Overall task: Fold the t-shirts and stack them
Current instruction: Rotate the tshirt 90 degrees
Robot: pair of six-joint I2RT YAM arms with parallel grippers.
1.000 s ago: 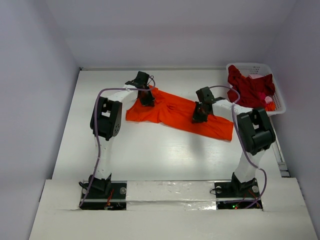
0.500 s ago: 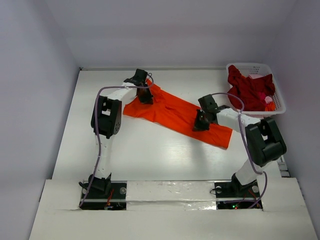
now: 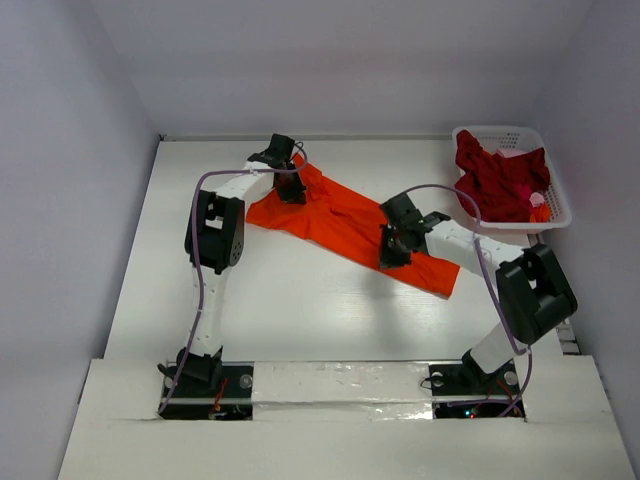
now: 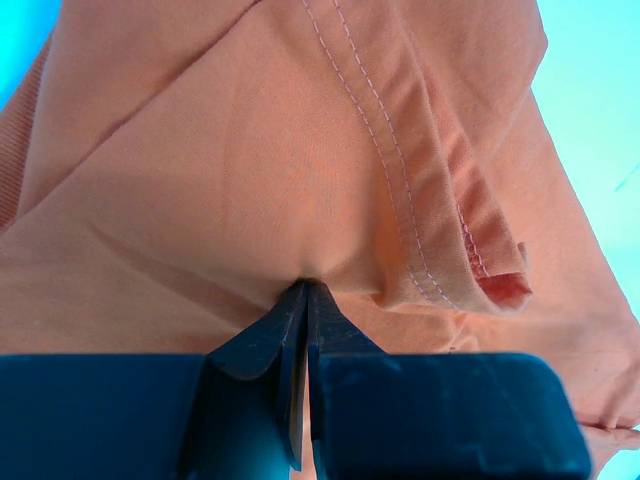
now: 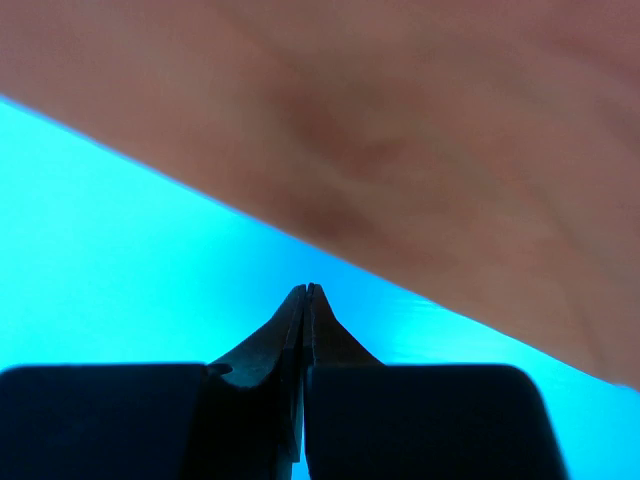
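The bright orange t-shirt lies stretched in a narrow diagonal band from back left to front right on the white table. My left gripper is at its back left end, shut on a pinch of the orange cloth beside a stitched hem, tips buried in the fold. My right gripper is over the shirt's near edge, shut. In the right wrist view its tips meet over bare table with no cloth between them, and the orange cloth is blurred just beyond. The dark crimson t-shirt is crumpled in the basket.
The white lattice basket stands at the back right corner of the table. Bare white table runs between the shirt and the arm bases. Grey walls enclose the table on the left, back and right.
My right gripper has moved toward the near left. The shirt's right end swung nearer and the shirt drew out narrower and more diagonal. The left gripper shifted only slightly.
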